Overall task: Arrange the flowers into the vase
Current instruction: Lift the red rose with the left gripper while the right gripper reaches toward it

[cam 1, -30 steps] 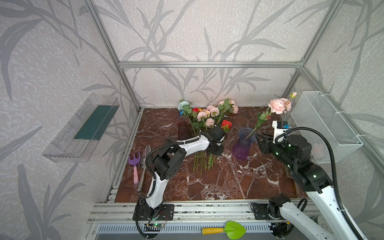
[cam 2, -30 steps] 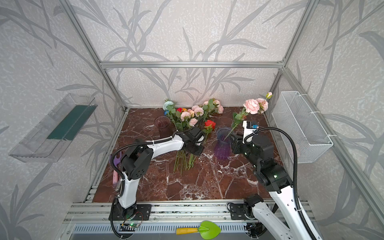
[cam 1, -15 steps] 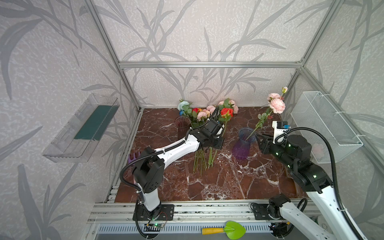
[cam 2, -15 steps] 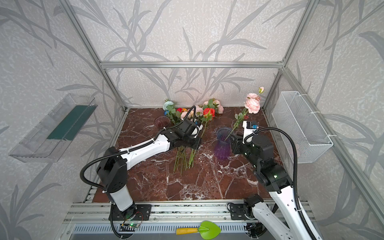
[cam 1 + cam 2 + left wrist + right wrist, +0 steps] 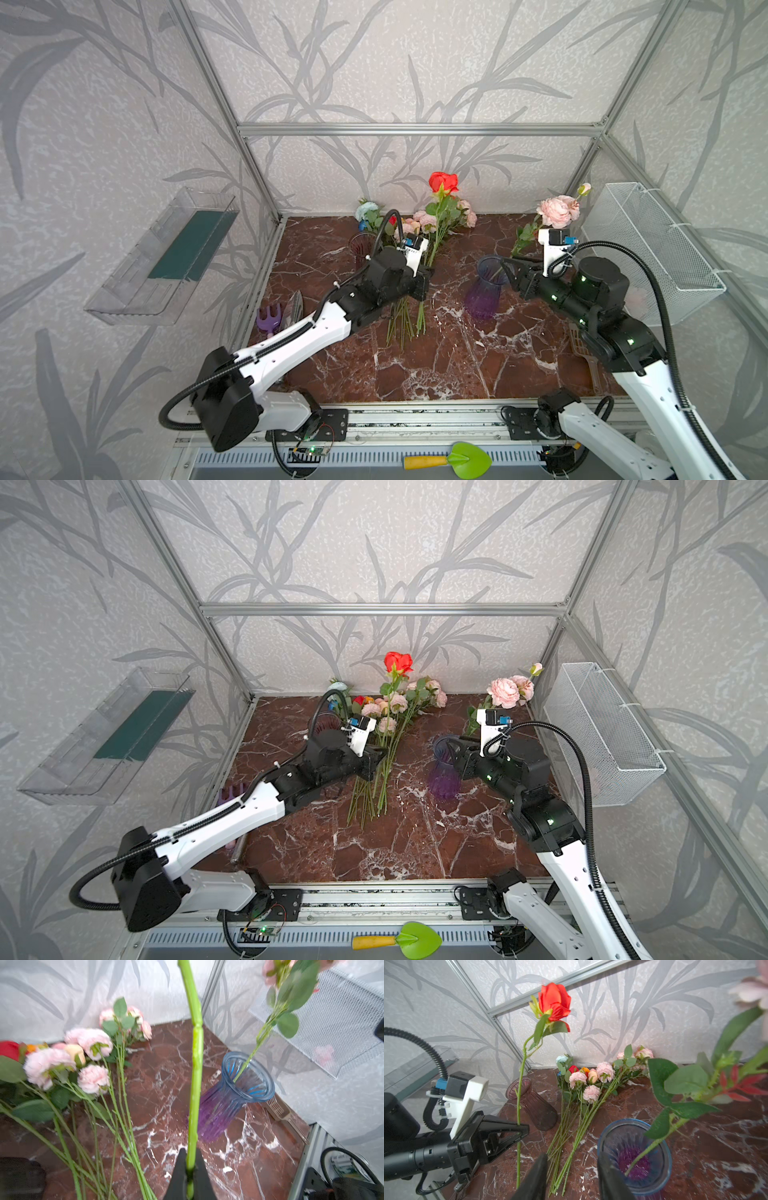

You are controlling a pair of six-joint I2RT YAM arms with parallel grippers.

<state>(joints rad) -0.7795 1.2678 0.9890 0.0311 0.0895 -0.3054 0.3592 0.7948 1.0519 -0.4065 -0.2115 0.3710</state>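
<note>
Clamping the stem of the red rose (image 5: 554,1001) low down, the left gripper (image 5: 525,1128) holds it upright (bloom clear of the pile), ready for carrying rightward. Other flowers (image 5: 419,224) lie on the table (image 5: 457,365). The vase (image 5: 484,286), one pink stem (image 5: 557,210) inside, stands beside the right gripper (image 5: 572,1156), whose jaws are parted and empty.

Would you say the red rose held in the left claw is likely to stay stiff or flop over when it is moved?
Probably stiff: the red rose stands almost upright above the left claw, gripped low on its stem. Its top may sway, since the thin stem bends slightly below the bloom.
</note>
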